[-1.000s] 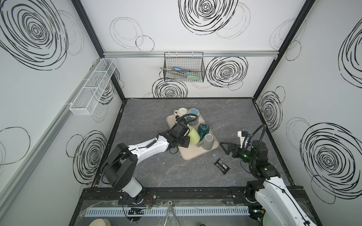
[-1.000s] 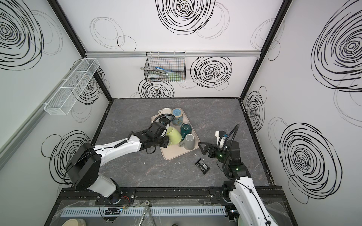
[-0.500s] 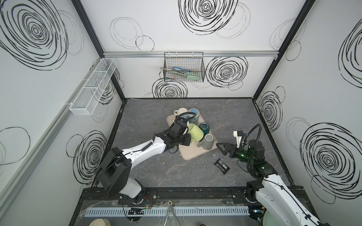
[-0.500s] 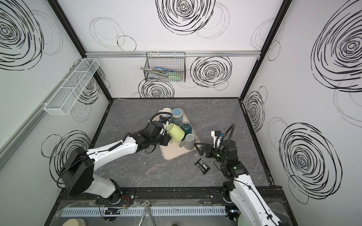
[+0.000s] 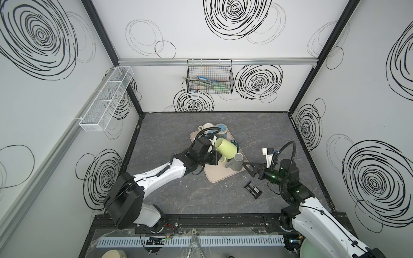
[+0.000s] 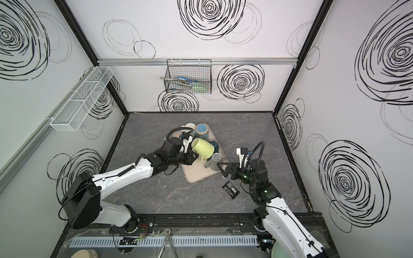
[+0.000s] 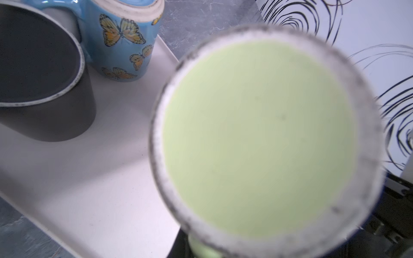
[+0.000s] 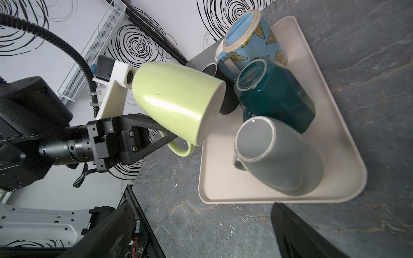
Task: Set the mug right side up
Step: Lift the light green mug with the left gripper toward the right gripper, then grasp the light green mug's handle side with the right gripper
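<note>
Step in hand: mid-flip. Your left fingers [image 8: 149,127] are clamped tight on the handle of the green mug [image 5: 225,148], which hangs clear above the tray [image 5: 214,178], lying sideways, mouth toward the teal mug [image 8: 274,96]. Your right fingers [image 8: 297,236] stand wide apart, empty, near the tray's edge. Next move, by my judgement: bring mug and right gripper together, so the right takes hold before the left lets go. The grey mug [image 5: 238,162] sits near the rim; bare tray lies below, open worktop [image 5: 178,196] beside.

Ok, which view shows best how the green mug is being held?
Right wrist view: the green mug hangs tilted, its handle pinched in the left gripper. Both top views show it small, the grip mostly hidden. Left wrist view shows only its blurred base.
</note>
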Action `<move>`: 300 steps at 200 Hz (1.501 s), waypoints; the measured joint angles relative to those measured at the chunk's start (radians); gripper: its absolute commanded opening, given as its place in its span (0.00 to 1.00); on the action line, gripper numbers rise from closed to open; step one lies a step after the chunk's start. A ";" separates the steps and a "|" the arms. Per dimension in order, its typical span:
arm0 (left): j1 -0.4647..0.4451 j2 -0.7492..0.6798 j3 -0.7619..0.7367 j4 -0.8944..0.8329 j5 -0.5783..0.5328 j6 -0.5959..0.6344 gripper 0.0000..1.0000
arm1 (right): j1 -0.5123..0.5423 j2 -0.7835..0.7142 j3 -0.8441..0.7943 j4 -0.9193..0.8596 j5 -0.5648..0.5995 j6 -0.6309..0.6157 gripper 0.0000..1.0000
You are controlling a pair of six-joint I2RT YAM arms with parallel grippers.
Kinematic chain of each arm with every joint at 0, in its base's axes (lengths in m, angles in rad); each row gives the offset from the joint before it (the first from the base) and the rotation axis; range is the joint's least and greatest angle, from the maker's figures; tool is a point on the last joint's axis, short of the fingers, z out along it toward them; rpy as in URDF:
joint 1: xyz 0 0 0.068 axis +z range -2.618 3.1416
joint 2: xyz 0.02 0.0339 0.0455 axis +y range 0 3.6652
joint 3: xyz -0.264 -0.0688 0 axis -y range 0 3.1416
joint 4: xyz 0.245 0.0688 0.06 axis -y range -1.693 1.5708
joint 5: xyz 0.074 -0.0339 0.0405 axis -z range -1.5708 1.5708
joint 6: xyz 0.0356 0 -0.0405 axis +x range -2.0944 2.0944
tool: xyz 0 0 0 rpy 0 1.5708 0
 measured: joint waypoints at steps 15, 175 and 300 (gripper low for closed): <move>0.000 0.000 0.000 0.027 0.029 -0.019 0.00 | 0.008 0.000 0.000 0.028 0.006 0.019 1.00; -0.020 0.000 -0.019 0.291 0.233 -0.230 0.00 | 0.175 0.066 -0.008 0.236 0.125 0.137 0.87; -0.061 0.000 -0.082 0.492 0.265 -0.420 0.00 | 0.182 0.069 -0.017 0.364 0.197 0.192 0.80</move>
